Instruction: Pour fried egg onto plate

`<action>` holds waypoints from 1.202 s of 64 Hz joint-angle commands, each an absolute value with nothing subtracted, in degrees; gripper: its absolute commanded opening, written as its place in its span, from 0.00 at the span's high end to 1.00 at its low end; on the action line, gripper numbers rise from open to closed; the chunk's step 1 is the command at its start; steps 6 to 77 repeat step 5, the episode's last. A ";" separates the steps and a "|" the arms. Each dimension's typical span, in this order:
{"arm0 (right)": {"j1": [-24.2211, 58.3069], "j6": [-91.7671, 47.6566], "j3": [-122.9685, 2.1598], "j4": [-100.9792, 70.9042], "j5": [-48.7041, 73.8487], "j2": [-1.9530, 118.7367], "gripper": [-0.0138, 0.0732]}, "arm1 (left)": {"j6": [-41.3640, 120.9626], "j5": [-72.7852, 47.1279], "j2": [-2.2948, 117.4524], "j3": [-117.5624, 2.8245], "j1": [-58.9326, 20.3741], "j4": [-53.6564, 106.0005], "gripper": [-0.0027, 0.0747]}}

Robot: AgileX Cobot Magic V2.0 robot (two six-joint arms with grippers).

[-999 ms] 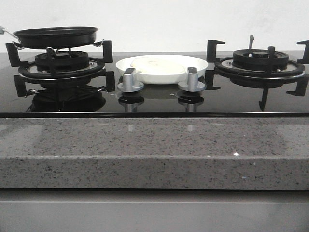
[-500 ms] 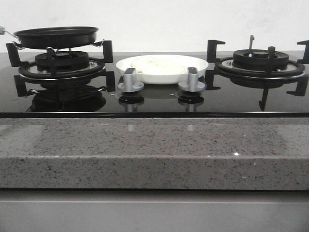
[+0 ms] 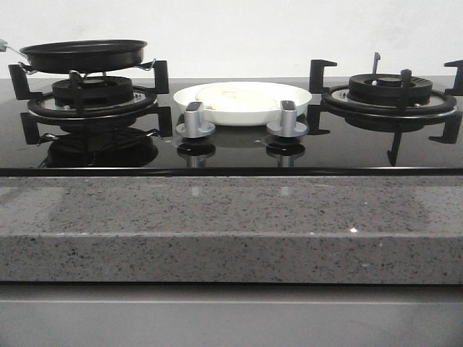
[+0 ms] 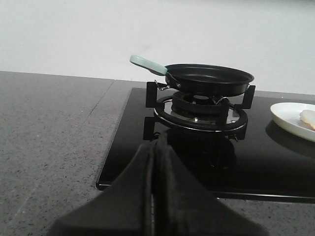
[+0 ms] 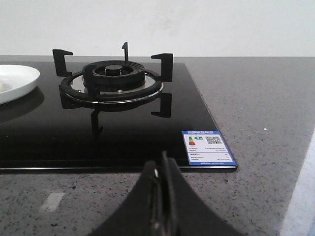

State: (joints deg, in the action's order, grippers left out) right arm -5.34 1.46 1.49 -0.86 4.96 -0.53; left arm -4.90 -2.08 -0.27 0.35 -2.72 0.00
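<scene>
The white plate (image 3: 243,104) sits on the black glass hob between the two burners, behind the knobs. The pale fried egg (image 3: 237,96) lies flat on it; its yolk does not show from this low angle. A slice of the plate (image 4: 290,118) with the egg's edge (image 4: 308,119) shows in the left wrist view, and the plate's rim (image 5: 17,81) in the right wrist view. My left gripper (image 4: 156,142) is shut and empty over the counter before the hob's left corner. Also shut and empty, my right gripper (image 5: 162,164) hangs over the counter near the hob's right front edge.
A black frying pan (image 3: 85,54) with a pale green handle (image 4: 146,63) rests on the left burner (image 3: 90,101). The right burner (image 3: 391,94) is bare. Two silver knobs (image 3: 195,119) stand in front of the plate. A blue label (image 5: 207,147) is stuck on the hob's right front corner.
</scene>
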 commanded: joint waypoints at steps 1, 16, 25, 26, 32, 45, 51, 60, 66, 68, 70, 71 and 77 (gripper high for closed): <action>-5.24 1.02 1.26 -0.72 0.00 -1.71 0.92 | -5.54 2.39 -1.34 0.74 -3.18 0.00 0.99; -5.24 1.02 1.26 -0.72 0.00 -1.71 0.92 | -5.54 2.39 -1.34 0.74 -3.18 0.00 0.99; -5.24 1.02 1.26 -0.72 0.00 -1.71 0.92 | -5.54 2.39 -1.34 0.74 -3.18 0.00 0.99; -5.24 1.02 1.26 -0.72 0.00 -1.71 0.92 | -5.54 2.39 -1.34 0.74 -3.18 0.00 0.99; -5.24 1.02 1.26 -0.72 0.00 -1.71 0.92 | -5.54 2.39 -1.34 0.74 -3.18 0.00 0.99; -5.24 1.02 1.26 -0.72 0.00 -1.71 0.92 | -5.54 2.39 -1.34 0.74 -3.18 0.00 0.99; -5.24 1.02 1.26 -0.72 0.00 -1.71 0.92 | -5.54 2.39 -1.34 0.74 -3.18 0.00 0.99; -5.24 1.02 1.26 -0.72 0.00 -1.71 0.92 | -5.54 2.39 -1.34 0.74 -3.18 0.00 0.99; -5.24 1.02 1.26 -0.72 0.00 -1.71 0.92 | -5.54 2.39 -1.34 0.74 -3.18 0.00 0.99; -5.24 1.02 1.26 -0.72 0.00 -1.71 0.92 | -5.54 2.39 -1.34 0.74 -3.18 0.00 0.99; -5.24 1.02 1.26 -0.72 0.00 -1.71 0.92 | -5.54 2.39 -1.34 0.74 -3.18 0.00 0.99; -5.24 1.02 1.26 -0.72 0.00 -1.71 0.92 | -5.54 2.39 -1.34 0.74 -3.18 0.00 0.99; -5.24 1.02 1.26 -0.72 0.00 -1.71 0.92 | -5.54 2.39 -1.34 0.74 -3.18 0.00 0.99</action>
